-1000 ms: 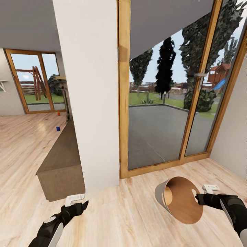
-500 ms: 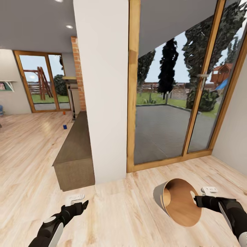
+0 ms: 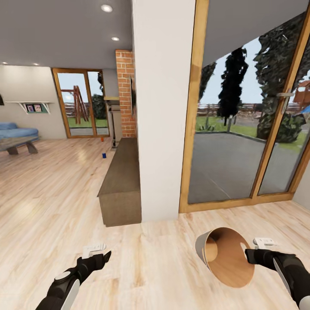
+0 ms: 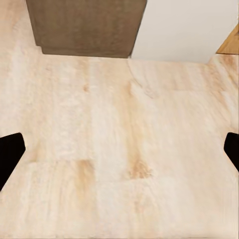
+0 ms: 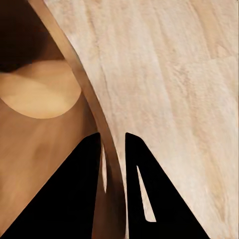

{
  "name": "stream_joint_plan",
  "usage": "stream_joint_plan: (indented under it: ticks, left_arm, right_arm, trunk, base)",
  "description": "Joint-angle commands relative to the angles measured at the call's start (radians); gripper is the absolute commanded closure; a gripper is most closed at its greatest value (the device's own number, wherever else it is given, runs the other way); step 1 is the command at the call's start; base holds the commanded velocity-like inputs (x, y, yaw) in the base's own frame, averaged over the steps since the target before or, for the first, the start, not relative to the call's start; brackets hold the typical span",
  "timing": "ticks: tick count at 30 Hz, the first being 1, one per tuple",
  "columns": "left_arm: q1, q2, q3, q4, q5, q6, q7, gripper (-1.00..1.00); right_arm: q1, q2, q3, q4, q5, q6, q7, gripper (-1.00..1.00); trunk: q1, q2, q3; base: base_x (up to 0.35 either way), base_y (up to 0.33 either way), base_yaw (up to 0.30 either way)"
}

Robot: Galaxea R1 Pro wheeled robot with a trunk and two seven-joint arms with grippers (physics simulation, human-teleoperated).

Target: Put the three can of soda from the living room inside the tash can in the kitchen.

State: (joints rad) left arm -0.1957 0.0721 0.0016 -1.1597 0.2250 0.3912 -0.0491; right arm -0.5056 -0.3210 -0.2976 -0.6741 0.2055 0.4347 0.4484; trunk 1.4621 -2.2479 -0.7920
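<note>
Pale wood-plank floor (image 3: 51, 206) underfoot. Right gripper (image 5: 113, 149) pinches rim of grey tapered bin with brown wood-coloured inside (image 3: 226, 258), carried tilted. Left gripper (image 3: 98, 257) spread wide, empty. Small dark blue can (image 3: 103, 155) on far floor, beside long brown cabinet (image 3: 122, 185). Advice: keep rim pinch firm, steer left of white pillar (image 3: 163, 107).

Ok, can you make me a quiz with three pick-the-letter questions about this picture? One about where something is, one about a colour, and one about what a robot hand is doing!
1. Where is the small blue can?
A. inside the bin
B. far off on the wooden floor
C. in the left gripper

2. What colour is the inside of the tash can?
A. brown like wood
B. green
C. white

3. What is the right gripper doing?
A. hanging open over nothing
B. holding a can
C. pinching the bin's rim

Answers: 1 B, it stands on the floor beside the long low cabinet. 2 A, the head view shows a brown lining. 3 C, the right wrist view shows the wall between both fingers.
</note>
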Motion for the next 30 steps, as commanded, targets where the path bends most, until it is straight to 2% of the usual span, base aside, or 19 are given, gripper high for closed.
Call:
stream_joint_plan:
  ticks: [1,23,30]
  left_arm:
    - [0.0,0.0,0.0,0.0,0.0,0.0,0.0,-1.0]
    - [0.001,0.0,0.0,-0.001,-0.003,-0.023,0.0,-1.0]
    - [0.001,0.0,0.0,-0.003,-0.003,-0.023,0.0,-1.0]
  right_arm:
    - [-0.001,0.0,-0.001,-0.001,-0.015,0.003,0.004,1.0]
    - [0.0,0.001,-0.001,0.004,-0.017,-0.012,0.003,1.0]
    - [0.001,0.015,-0.001,0.016,-0.016,-0.034,0.003,1.0]
  trunk:
    - [0.0,0.0,0.0]
    - [0.0,0.0,0.0]
    - [0.0,0.0,0.0]
  base:
    - [-0.15,0.201,0.252]
    - [-0.145,0.209,0.252]
    - [-0.144,0.218,0.252]
